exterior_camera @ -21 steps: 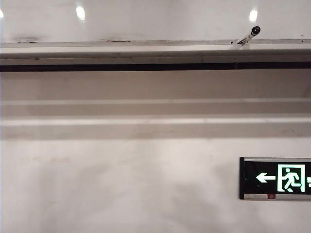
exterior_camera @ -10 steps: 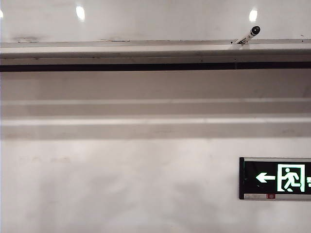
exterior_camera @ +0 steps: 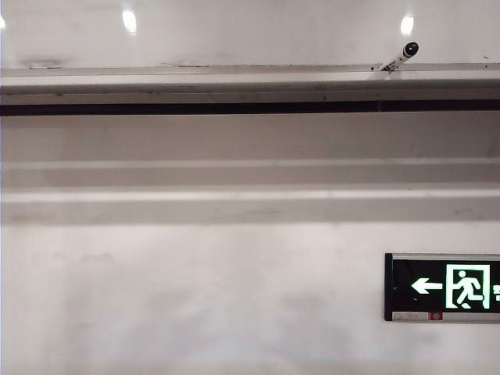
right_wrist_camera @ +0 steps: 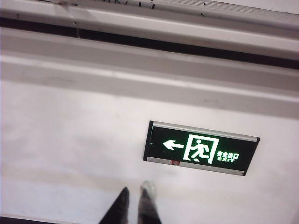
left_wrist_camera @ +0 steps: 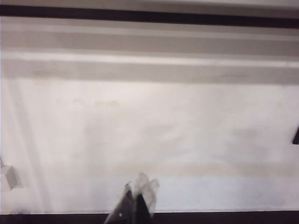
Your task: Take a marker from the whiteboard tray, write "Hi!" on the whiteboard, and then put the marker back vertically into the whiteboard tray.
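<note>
You will find the slim white-barrelled marker with the rounded black cap [exterior_camera: 401,57] leaning at a slant on the long silver-grey metal whiteboard tray [exterior_camera: 195,78], far to the right of the exterior view, cap end up against the glossy white whiteboard [exterior_camera: 250,31]. Judged from that lean, it is propped on the ledge, not standing truly vertical.

Left pincer [left_wrist_camera: 135,205]: fingers pressed together, nothing between them, low before the off-white wall [left_wrist_camera: 149,126], well below the tray. Right pincer [right_wrist_camera: 135,200]: narrow gap, almost closed, empty, just beneath the green-lit exit sign [right_wrist_camera: 201,149].

Room for moving: neither arm shows in the exterior view, so the tray edge is unobstructed along its length. Mind the sign's protruding frame (nearest to the right pincer).
</note>
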